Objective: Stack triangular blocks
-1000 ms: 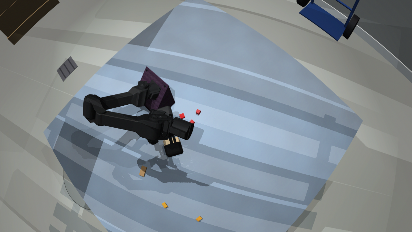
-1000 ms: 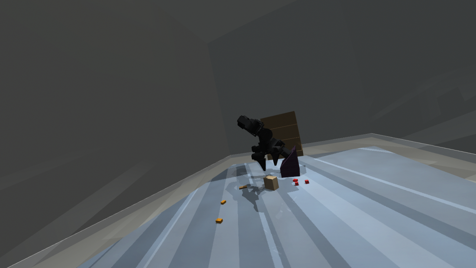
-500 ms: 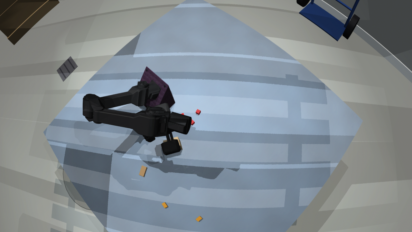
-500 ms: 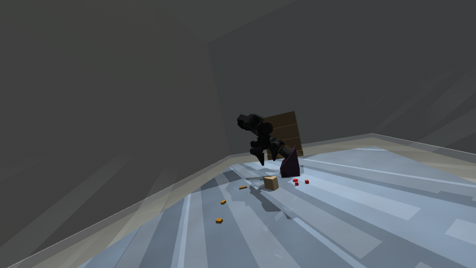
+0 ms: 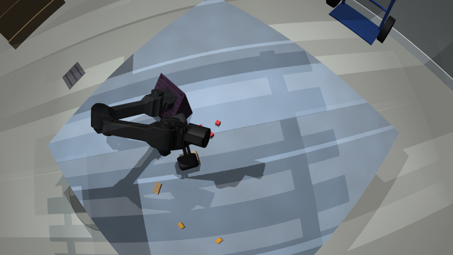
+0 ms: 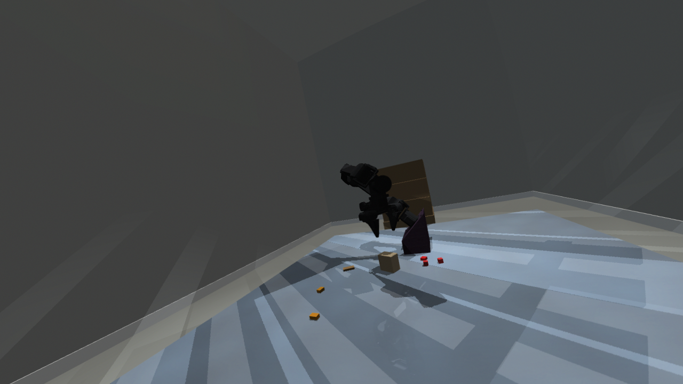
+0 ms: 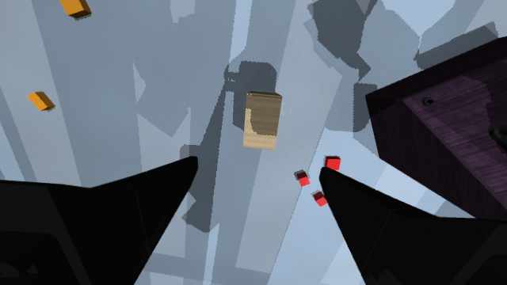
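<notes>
A tan wooden block [image 5: 197, 157] [image 6: 389, 262] [image 7: 261, 120] stands on the blue-grey table [image 5: 253, 95] [image 6: 525, 296]. It reads as one square block with a level top; I cannot make out the seam between the two triangular halves. My gripper [image 5: 189, 162] [image 6: 384, 231] [image 7: 258, 167] is open and empty. It hangs well above the block, clear of it and of the table. In the top view the gripper hides most of the block.
Three small red cubes [image 7: 333, 162] [image 6: 439, 260] [image 5: 217, 122] lie just right of the block. The arm's purple base mount [image 5: 171, 87] [image 6: 416, 236] [image 7: 455, 138] stands behind them. A thin brown slab [image 5: 156, 187] [image 6: 348, 268] and two orange pieces [image 5: 181, 225] [image 6: 320, 289] [image 7: 40, 100] lie to the left.
</notes>
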### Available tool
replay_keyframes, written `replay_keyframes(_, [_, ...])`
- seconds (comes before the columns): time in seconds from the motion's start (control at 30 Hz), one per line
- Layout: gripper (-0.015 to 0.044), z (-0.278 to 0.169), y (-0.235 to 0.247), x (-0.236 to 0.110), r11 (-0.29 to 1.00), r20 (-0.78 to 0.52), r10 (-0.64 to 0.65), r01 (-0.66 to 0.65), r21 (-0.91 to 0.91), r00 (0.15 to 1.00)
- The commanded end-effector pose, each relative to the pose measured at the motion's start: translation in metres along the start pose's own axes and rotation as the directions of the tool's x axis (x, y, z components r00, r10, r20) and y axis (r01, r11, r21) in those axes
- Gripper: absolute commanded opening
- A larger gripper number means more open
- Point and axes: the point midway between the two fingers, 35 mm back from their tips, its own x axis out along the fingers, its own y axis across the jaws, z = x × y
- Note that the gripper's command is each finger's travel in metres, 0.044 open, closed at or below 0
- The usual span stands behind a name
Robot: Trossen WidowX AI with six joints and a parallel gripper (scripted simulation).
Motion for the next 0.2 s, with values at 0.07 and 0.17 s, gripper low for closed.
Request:
replay_keyframes(0.07, [0.0440, -0.0004, 0.0001, 0.0002, 1.000, 0.000, 0.000, 0.000, -0.004, 1.000])
replay_keyframes(0.17, [0.0440, -0.0004, 0.0001, 0.0002, 1.000, 0.000, 0.000, 0.000, -0.004, 1.000])
